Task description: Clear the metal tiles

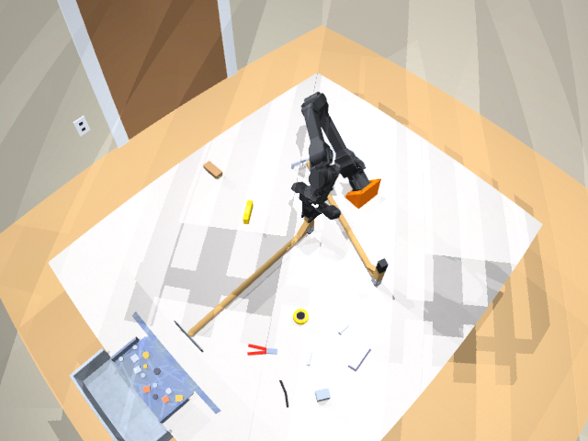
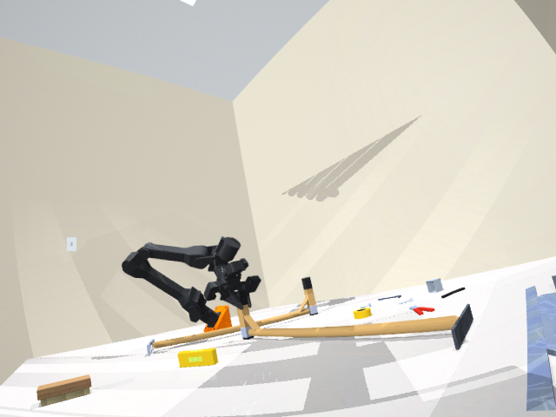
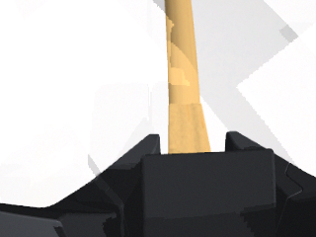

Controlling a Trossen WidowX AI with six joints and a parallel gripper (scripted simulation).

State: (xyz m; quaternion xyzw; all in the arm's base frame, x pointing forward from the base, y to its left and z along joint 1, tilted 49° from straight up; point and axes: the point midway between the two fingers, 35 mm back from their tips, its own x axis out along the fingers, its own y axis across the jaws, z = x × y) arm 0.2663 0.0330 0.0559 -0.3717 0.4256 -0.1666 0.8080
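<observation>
The long scraper (image 1: 246,282) lies across the white table (image 1: 427,199), its dark blade (image 1: 187,335) just short of the steel plate (image 1: 163,375), where the tiles (image 1: 151,374) sit. The gripper (image 1: 310,214) is clamped on its handle end. A yellow tape roll (image 1: 300,316) sits nearby.

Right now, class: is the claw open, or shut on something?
Shut on the scraper: the claw has the wooden handle between its fingers.

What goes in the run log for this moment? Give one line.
hand: shut on scraper handle | scraper blade: short of bench plate | tiles: on plate | catch box: no tiles seen
</observation>
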